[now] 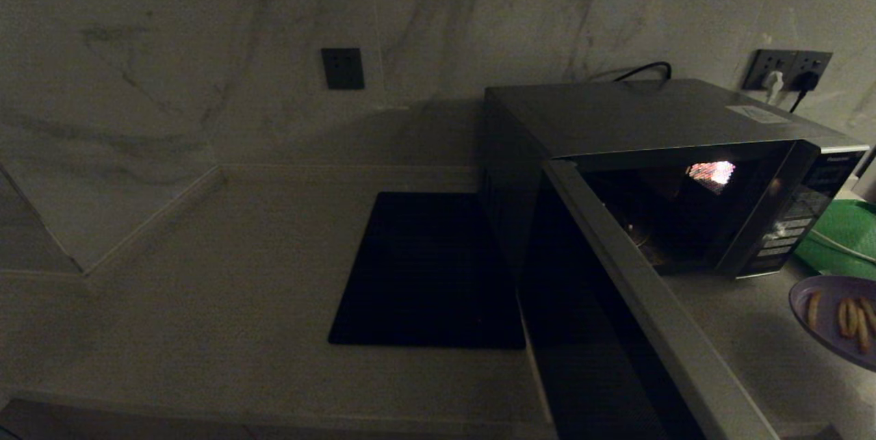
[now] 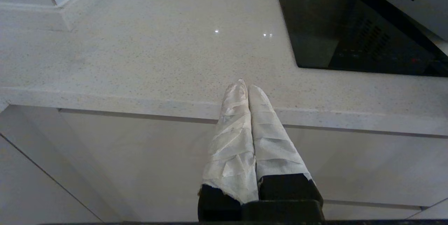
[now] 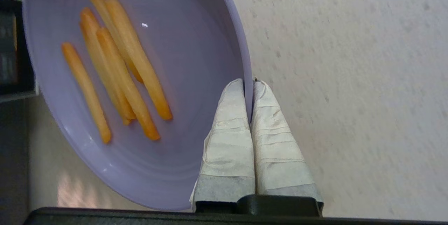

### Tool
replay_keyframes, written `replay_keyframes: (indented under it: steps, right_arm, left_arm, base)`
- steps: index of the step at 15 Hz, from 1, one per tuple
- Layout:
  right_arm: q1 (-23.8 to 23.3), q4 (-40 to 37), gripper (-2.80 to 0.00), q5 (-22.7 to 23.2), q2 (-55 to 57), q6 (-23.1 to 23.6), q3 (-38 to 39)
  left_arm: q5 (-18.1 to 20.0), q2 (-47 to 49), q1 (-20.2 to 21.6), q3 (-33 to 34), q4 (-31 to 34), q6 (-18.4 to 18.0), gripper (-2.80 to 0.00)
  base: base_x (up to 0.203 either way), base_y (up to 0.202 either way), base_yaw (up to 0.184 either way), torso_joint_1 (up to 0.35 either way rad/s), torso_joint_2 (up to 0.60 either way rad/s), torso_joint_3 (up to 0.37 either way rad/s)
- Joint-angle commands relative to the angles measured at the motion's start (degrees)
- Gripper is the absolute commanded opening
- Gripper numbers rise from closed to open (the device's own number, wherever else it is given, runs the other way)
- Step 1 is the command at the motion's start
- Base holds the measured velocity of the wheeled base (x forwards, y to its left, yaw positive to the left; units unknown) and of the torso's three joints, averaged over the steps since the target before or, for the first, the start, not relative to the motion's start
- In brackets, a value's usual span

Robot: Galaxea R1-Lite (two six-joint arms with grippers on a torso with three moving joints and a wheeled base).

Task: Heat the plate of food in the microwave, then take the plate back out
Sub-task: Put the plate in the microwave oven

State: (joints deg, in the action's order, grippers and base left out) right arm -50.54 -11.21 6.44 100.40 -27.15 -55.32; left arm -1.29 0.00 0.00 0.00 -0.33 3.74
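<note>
The right gripper point(image 3: 247, 85) is clamped on the rim of the plate of food point(image 3: 133, 88), held above the counter point(image 1: 205, 303) near its right edge, before the microwave point(image 1: 657, 173) — door open, cavity lit. Loading or unloading is unclear; the next move needs a level plate. The left gripper point(image 2: 246, 90), closed and empty, idles off the pale stone counter's front edge — marble walls behind.

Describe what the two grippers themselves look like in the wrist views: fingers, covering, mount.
Both match. The left gripper has two long tapered fingers wrapped in wrinkled white fabric tape with frayed lower edges, set on a black block base. The right gripper is the same: white wrinkled wrapping, greyer near the bottom, above a black mount. No cables or markings show, and neither arm appears in the head view.
</note>
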Motion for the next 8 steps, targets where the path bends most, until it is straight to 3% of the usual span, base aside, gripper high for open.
replay_keyframes:
  steps: [1, 6, 8]
  right_arm:
    - [-0.08, -0.63, -2.8, 0.06, -2.84, 0.24, 1.82]
    - [0.03, -4.02, -2.8, 2.32, -9.09, 3.31, 9.75]
    - [0.17, -6.3, -2.8, 6.98, -10.94, 6.58, 12.57]
  left_arm:
    - [-0.03, -0.09, 0.0, 0.0, -0.02, 0.04, -2.8]
    - [-0.03, -0.09, 0.0, 0.0, -0.02, 0.04, -2.8]
    - [-0.03, -0.09, 0.0, 0.0, -0.02, 0.04, -2.8]
  base:
    - [0.0, 0.0, 0.0, 0.0, 0.0, 0.0]
    - [0.0, 0.0, 0.0, 0.0, 0.0, 0.0]
    - [0.0, 0.0, 0.0, 0.0, 0.0, 0.0]
